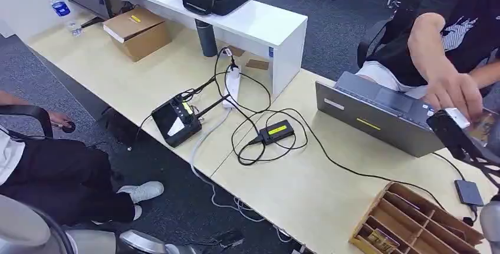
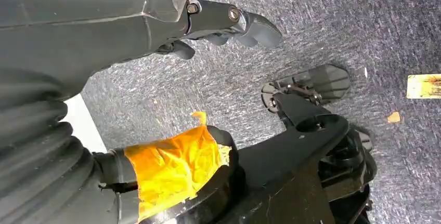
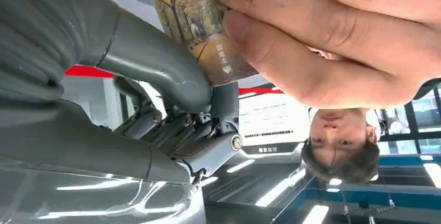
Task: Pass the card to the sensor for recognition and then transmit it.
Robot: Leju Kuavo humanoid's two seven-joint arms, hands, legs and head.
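My right hand (image 1: 457, 133) is raised at the table's right end, over the laptop's corner. It pinches a picture card (image 1: 486, 123) between thumb and fingers. A seated person's hand (image 1: 454, 92) reaches in and grips the same card. In the right wrist view the card (image 3: 192, 21) shows trees in yellow tones, my right hand's (image 3: 171, 78) thumb presses its edge, and the person's hand (image 3: 338, 42) clamps its other end. A small grey sensor box (image 1: 469, 192) lies on the table near the front right. My left hand (image 2: 171, 21) hangs over the carpet, fingers spread, holding nothing.
An open grey laptop (image 1: 377, 112) stands in front of the person. A wooden slotted organiser (image 1: 413, 221) sits at the front right. A black box with a yellow label (image 1: 276, 130), a controller (image 1: 177, 119), a power strip (image 1: 233, 86) and cables lie mid-table. Another person (image 1: 53, 165) sits left.
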